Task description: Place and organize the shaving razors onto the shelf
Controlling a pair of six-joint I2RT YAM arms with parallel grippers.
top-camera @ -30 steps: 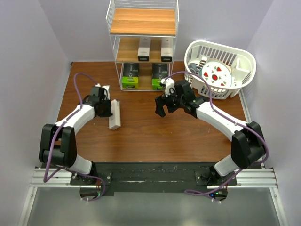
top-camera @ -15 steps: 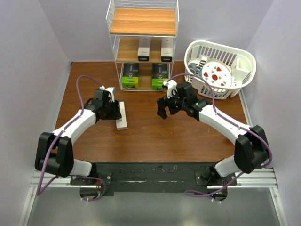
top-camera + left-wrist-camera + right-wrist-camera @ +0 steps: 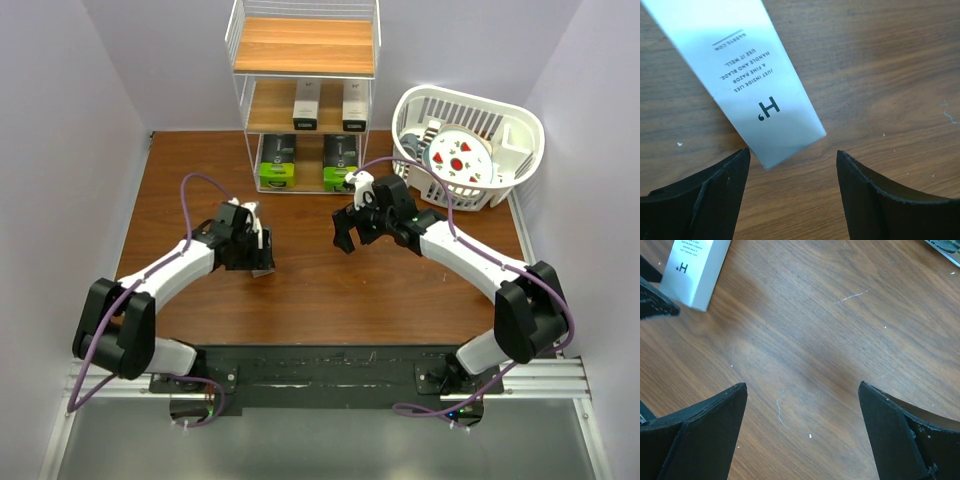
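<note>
A brown wooden table [image 3: 330, 290] between pale lavender walls [image 3: 60, 120]. At its far edge stands the shelf [image 3: 238, 70], a white wire rack with three wooden tiers. To the right of the shelf is a white slatted basket [image 3: 530, 130].

The top tier is bare wood. The middle tier carries the left white carton [image 3: 306, 105] and the right white carton [image 3: 355, 105], side by side. The bottom tier carries the left black pack [image 3: 277, 162] and the right black pack [image 3: 340, 160], their lime-green ends facing the arms.

The left gripper [image 3: 790, 195] is over the left-centre of the table, jaws spread wide and clamping nothing. A loose white carton [image 3: 740, 75] lies flat on the wood, its near end in the gap between the fingers [image 3: 705, 200]. One corner sits just beside the left finger; whether it touches cannot be told. From above, this carton is almost wholly hidden under the gripper.

The right gripper [image 3: 802, 440] is near the table's centre, in front of the shelf's bottom tier. Its jaws are wide apart and hold nothing, with only bare wood between them.
</note>
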